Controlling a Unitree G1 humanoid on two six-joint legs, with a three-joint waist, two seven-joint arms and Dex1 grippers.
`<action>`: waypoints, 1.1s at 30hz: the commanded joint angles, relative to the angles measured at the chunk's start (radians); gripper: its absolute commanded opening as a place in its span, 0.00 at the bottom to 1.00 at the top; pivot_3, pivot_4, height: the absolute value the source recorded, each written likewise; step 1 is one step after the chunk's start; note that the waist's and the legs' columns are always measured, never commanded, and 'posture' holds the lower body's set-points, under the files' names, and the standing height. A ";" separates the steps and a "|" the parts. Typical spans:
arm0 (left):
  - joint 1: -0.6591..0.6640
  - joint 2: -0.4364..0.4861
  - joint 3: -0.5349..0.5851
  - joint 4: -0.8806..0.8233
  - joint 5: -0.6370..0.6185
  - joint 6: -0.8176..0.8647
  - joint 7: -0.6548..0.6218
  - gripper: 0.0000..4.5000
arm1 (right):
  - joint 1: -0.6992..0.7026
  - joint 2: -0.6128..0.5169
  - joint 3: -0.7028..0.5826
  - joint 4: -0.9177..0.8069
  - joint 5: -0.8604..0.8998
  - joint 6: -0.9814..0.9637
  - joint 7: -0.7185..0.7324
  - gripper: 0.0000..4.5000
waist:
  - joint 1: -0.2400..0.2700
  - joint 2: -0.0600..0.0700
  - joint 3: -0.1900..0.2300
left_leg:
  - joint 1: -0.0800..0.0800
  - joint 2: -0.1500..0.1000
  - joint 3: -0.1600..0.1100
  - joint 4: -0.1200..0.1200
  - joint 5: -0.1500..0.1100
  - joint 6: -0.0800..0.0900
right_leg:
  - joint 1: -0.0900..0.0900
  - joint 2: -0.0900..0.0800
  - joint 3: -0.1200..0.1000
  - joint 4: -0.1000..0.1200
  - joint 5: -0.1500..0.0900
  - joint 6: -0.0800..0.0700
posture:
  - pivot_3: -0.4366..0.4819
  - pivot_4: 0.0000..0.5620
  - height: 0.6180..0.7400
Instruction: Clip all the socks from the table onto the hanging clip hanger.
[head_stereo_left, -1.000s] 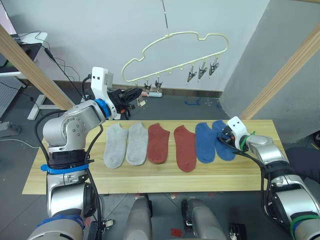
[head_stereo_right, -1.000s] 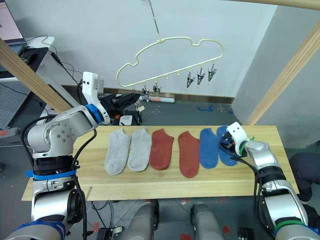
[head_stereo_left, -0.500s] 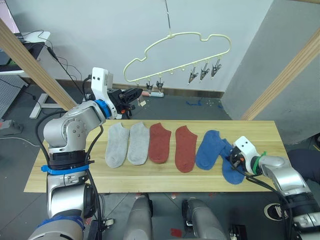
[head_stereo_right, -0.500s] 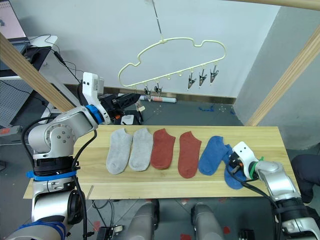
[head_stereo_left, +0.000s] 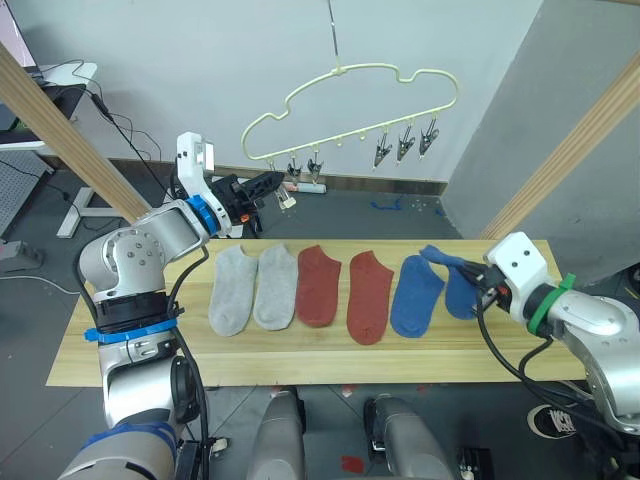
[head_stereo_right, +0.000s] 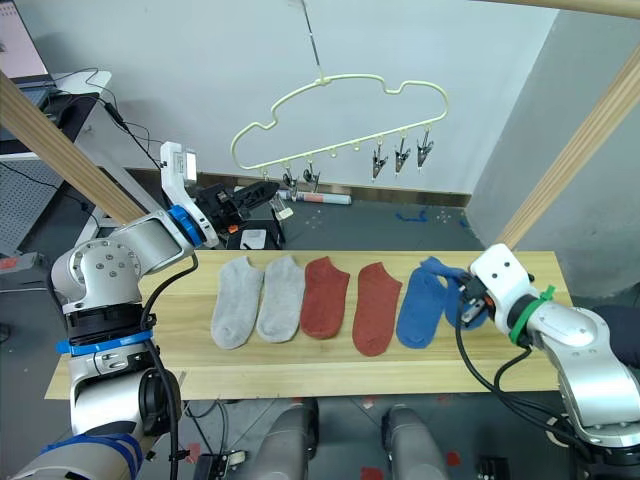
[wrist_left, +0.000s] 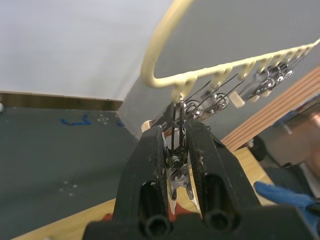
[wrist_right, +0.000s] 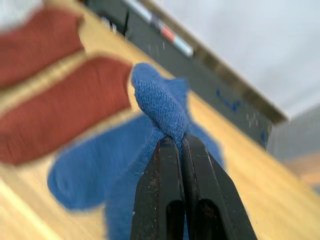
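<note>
The pale-yellow clip hanger (head_stereo_left: 350, 110) hangs above the far side of the table (head_stereo_left: 300, 360). My left gripper (wrist_left: 175, 131) is raised at the hanger's left end and shut on one of its metal clips (wrist_left: 176, 170). On the table lie two grey socks (head_stereo_left: 250, 288), two rust red socks (head_stereo_left: 343, 290) and one blue sock (head_stereo_left: 415, 295) in a row. At the right end my right gripper (wrist_right: 180, 140) is shut on the second blue sock (wrist_right: 160, 107), whose pinched end is lifted off the wood (head_stereo_left: 455, 278).
Thick wooden frame poles slant up at the left (head_stereo_left: 60, 130) and right (head_stereo_left: 575, 135). Three more clips (head_stereo_left: 405, 145) hang at the hanger's right end. A desk with cables (head_stereo_left: 60, 85) stands at the back left. Bare tabletop lies along the front edge.
My right gripper pulled the blue sock toward the front edge, then lifted it back up near the other blue sock. My left gripper stayed at the hanger's left clips.
</note>
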 joint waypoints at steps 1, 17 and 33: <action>-0.039 -0.012 0.055 0.013 -0.072 0.049 0.030 0.08 | -0.092 0.076 0.081 -0.055 0.033 0.004 -0.043 0.01 | -0.003 0.000 0.000 | 0.000 0.000 0.000 0.000 0.000 0.000 | 0.000 0.000 0.000 0.000 0.000 0.000 | 0.47 0.53 1.00; -0.116 -0.070 0.263 0.105 -0.328 0.198 0.278 0.08 | -0.284 0.355 0.353 0.107 -0.058 -0.145 -0.189 0.01 | -0.009 -0.002 0.001 | -0.004 0.000 -0.007 0.000 0.002 -0.004 | -0.001 -0.001 -0.003 0.002 0.000 0.000 | 0.50 0.53 1.00; -0.107 -0.076 0.252 0.105 -0.393 0.165 0.339 0.08 | -0.337 0.415 0.385 0.102 -0.063 -0.141 -0.201 0.01 | 0.005 -0.004 0.002 | -0.004 0.000 -0.008 0.000 0.002 -0.004 | -0.001 -0.002 -0.004 0.002 0.000 -0.001 | 0.51 0.53 1.00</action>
